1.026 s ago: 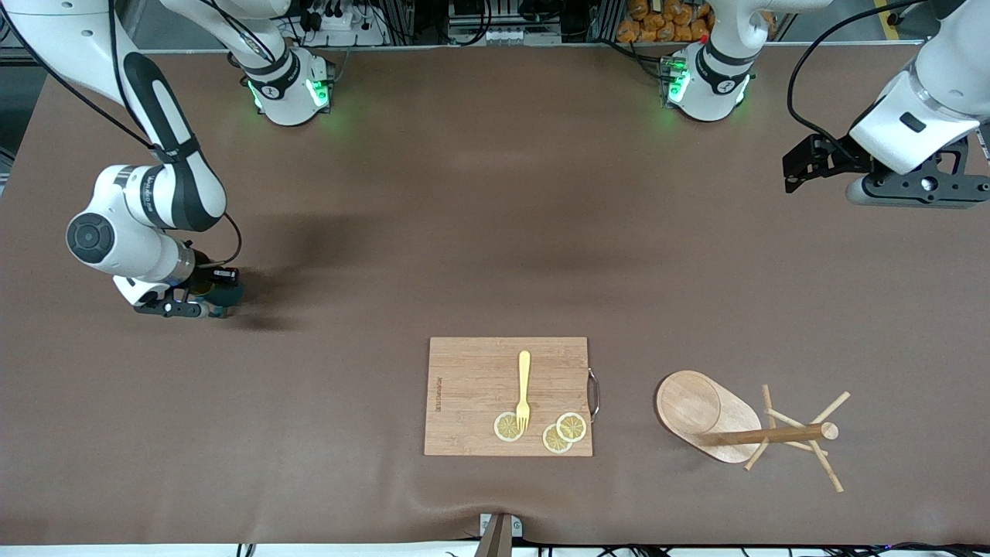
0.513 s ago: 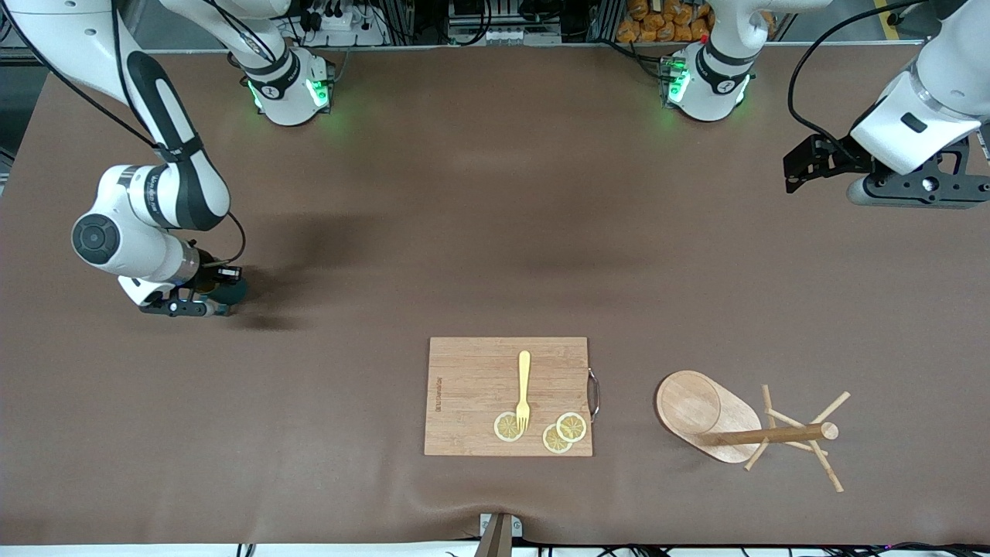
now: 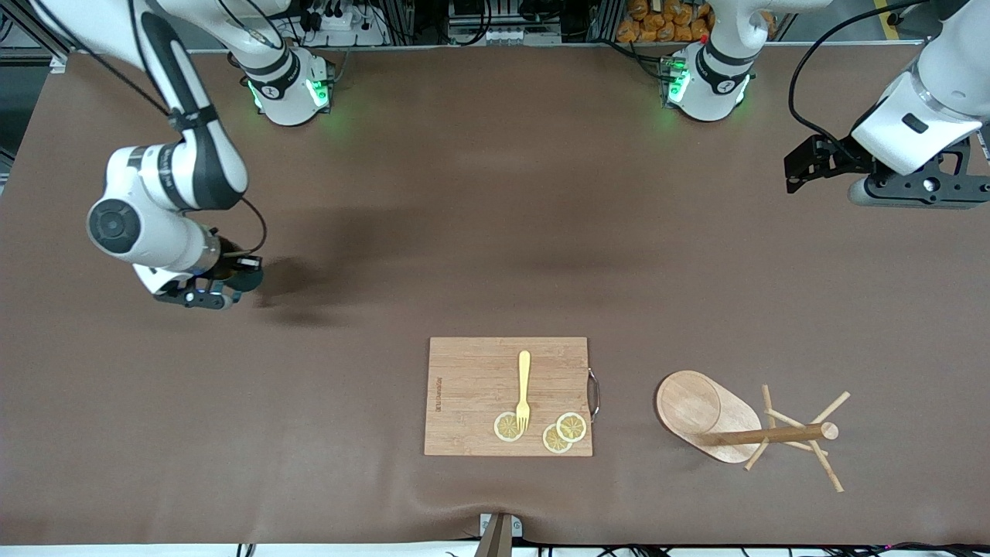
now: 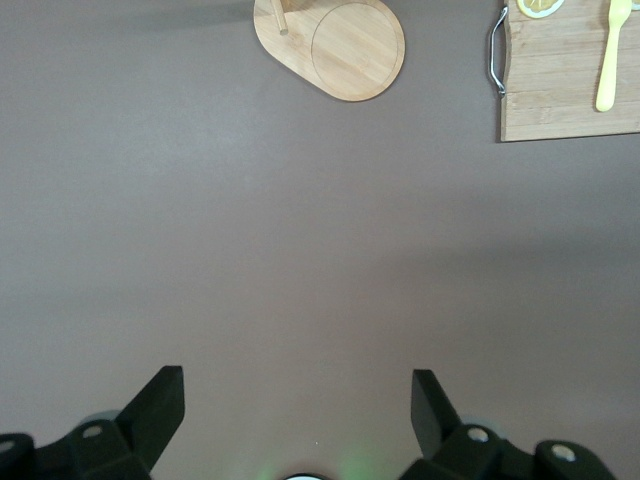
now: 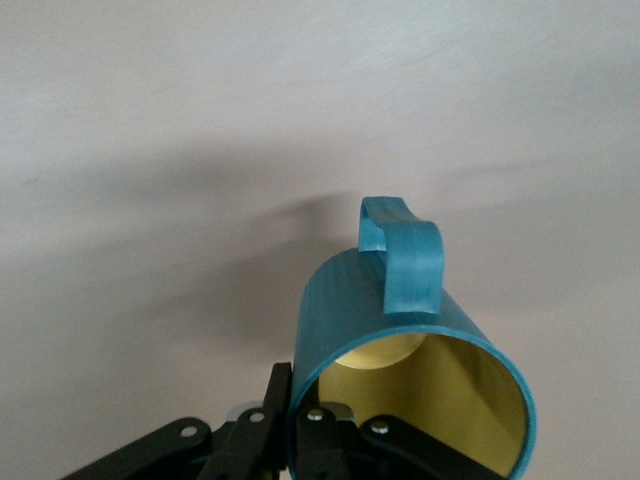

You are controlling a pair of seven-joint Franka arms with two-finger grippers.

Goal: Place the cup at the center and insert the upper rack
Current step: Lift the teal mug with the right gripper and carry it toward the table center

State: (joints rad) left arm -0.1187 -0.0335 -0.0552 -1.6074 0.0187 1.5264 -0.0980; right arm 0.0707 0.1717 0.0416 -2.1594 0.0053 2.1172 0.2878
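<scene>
1. Over the last second the right arm has risen and drifted toward the table's middle, taking the cup (image 3: 246,278) up with it off the brown table (image 3: 495,232); nothing else has moved.
2. The right gripper (image 3: 220,290) is clamped on the cup's rim, one finger inside the yellow interior and one outside the teal wall, as the right wrist view shows (image 5: 400,360); the cup hangs tilted, handle (image 5: 405,265) uppermost in that view, above the right arm's end of the table.
3. The left gripper (image 3: 800,166) hovers with its fingers spread wide and empty over the left arm's end of the table, waiting.
4. The mug tree (image 3: 742,425) stands upright on its base, pole and pegs raised, beside the cutting board (image 3: 472,394), which carries a yellow fork (image 3: 524,391) and lemon slices (image 3: 561,432).
5. Progress looks early: the cup is lifted but not yet set at the centre, and the upper rack stage appears untouched.
</scene>
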